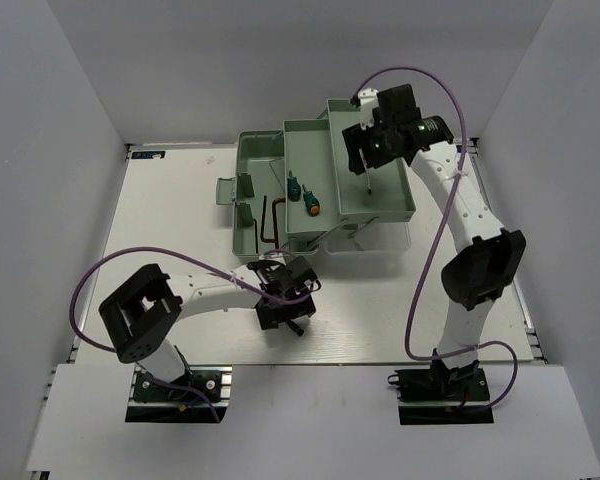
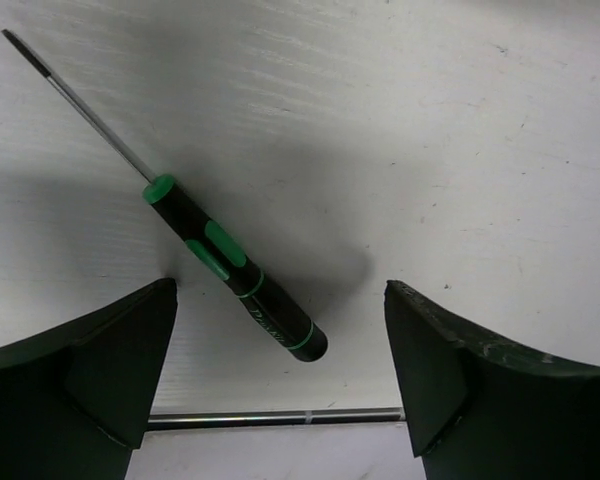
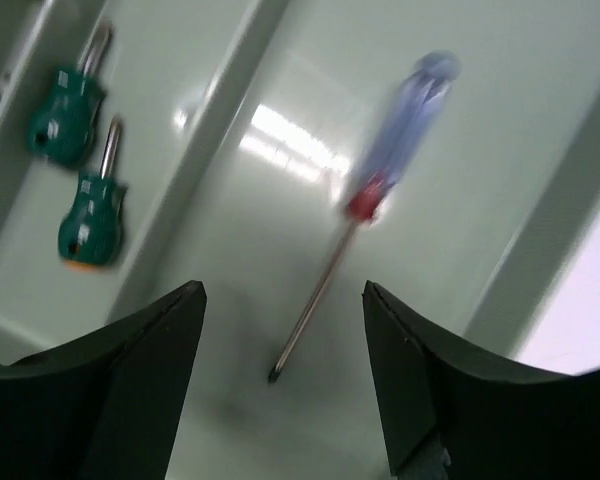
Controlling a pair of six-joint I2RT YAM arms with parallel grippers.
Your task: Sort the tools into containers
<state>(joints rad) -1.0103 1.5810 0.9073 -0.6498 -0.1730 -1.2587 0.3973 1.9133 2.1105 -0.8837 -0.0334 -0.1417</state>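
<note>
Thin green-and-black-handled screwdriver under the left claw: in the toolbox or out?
Out. The thin green-and-black-handled screwdriver lies flat on the bare white table, ungripped, between the fingers of the open left claw.

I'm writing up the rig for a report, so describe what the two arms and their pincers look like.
The left arm and right arm match: white tubular links with chunky black joint housings. A thin purple cable loops loosely along each. The left pincer and right pincer each have two broad, dark, wedge-shaped fingers. Small green lights glow by the right wrist.
</note>
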